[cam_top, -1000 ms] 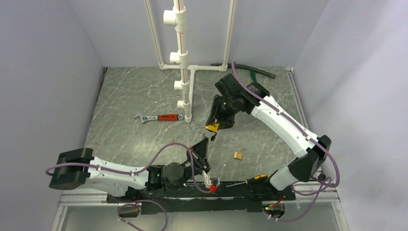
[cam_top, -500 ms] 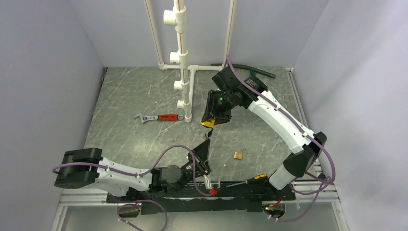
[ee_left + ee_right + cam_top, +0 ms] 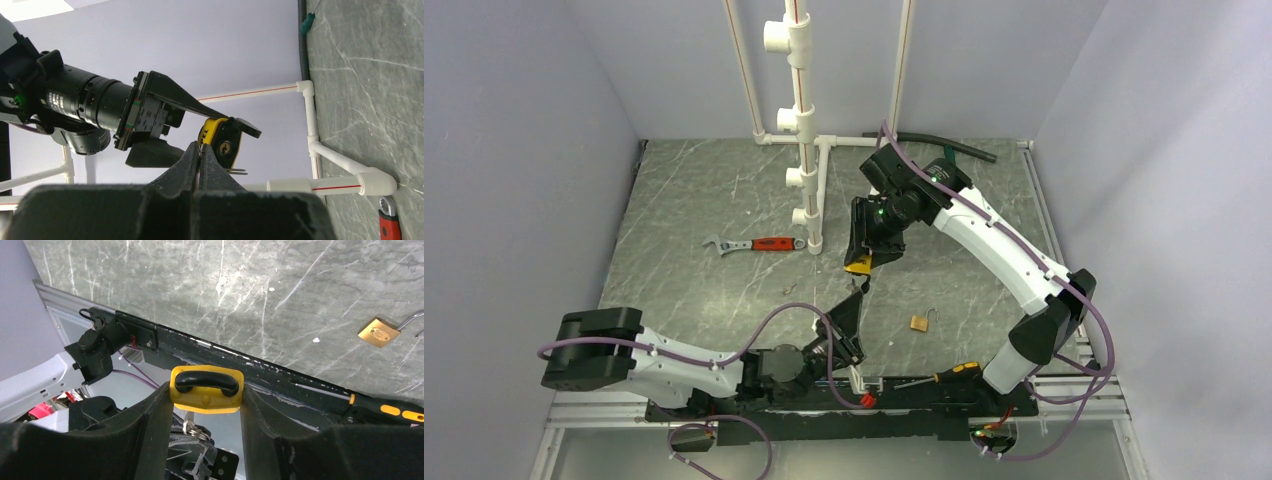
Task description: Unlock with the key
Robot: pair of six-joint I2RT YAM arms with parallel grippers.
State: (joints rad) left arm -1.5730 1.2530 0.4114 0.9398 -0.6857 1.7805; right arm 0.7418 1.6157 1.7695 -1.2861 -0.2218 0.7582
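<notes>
So the right hand (image 3: 206, 390) has its fingers partway apart, clamped on both sides of a chunky yellow-and-black padlock (image 3: 222, 145). It holds the padlock up off the grey marble-look desk (image 3: 704, 200), roughly mid-desk in the top view. The left hand (image 3: 199, 155) sits at 6 o'clock of the padlock, pinched fully shut on the tiny dull silver-grey metal key bunch (image 3: 195, 430), right by the keyhole face. Can't tell if the key is actually in the keyhole. A small brass padlock (image 3: 919, 322) lies at 4 o'clock of the yellow one, and a red-handled wrench (image 3: 754, 244) at 9.
</notes>
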